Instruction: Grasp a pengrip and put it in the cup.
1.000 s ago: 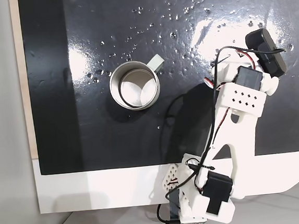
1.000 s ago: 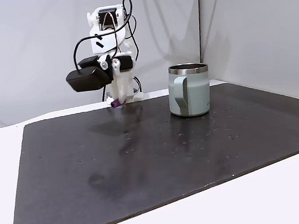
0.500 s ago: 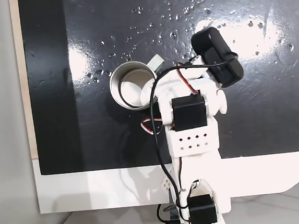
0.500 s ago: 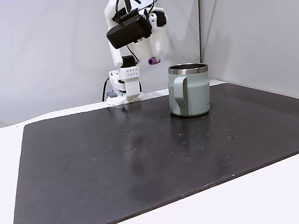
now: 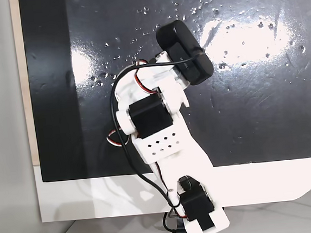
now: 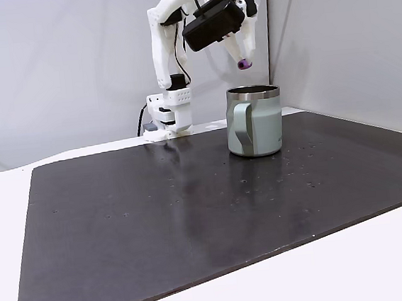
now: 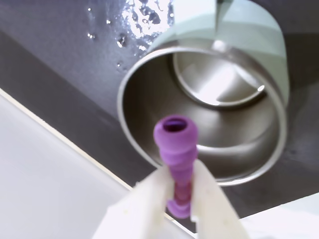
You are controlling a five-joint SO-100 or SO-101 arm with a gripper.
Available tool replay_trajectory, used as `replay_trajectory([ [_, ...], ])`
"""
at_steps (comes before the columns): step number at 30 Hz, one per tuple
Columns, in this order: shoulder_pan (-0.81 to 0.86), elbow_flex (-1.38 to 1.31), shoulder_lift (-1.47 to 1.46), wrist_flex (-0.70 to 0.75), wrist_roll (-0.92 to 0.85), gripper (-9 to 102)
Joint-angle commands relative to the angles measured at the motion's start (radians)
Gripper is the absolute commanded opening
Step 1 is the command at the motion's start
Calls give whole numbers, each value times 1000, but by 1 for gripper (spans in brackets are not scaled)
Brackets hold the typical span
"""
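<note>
Pengrip: the purple ribbed pengrip [image 7: 175, 149] is pinched between your gripper's two pale fingers [image 7: 149, 191], its open end pointing down at the cup's mouth in the wrist view. In a fixed view it shows as a small purple tip [image 6: 245, 64] above the cup, clear of the rim.

Cup: the pale green cup [image 6: 254, 120] stands upright on the dark mat [image 6: 193, 215], handle tab toward the camera in that fixed view; its shiny inside [image 7: 219, 99] sits directly beyond the pengrip.

Gripper: your gripper [image 7: 178, 196] is clamped on the pengrip's upper end, fingers nearly together, touching nothing else.

Arm: in a fixed view from above, the white arm [image 5: 156, 127] hides the cup.

Risk: the pengrip seems to hang close to over the cup's centre. Let go here and, being soft, it could cling to one finger.
</note>
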Motion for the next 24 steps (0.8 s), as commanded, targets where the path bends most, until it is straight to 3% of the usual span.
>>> replay_trajectory([
  [1,-26,-98,-11,15,26,1],
  [7,-49,-92,-14,26,38,1],
  [13,-48,-89,-8,34,38,24],
  [24,-46,-89,0,46,38,24],
])
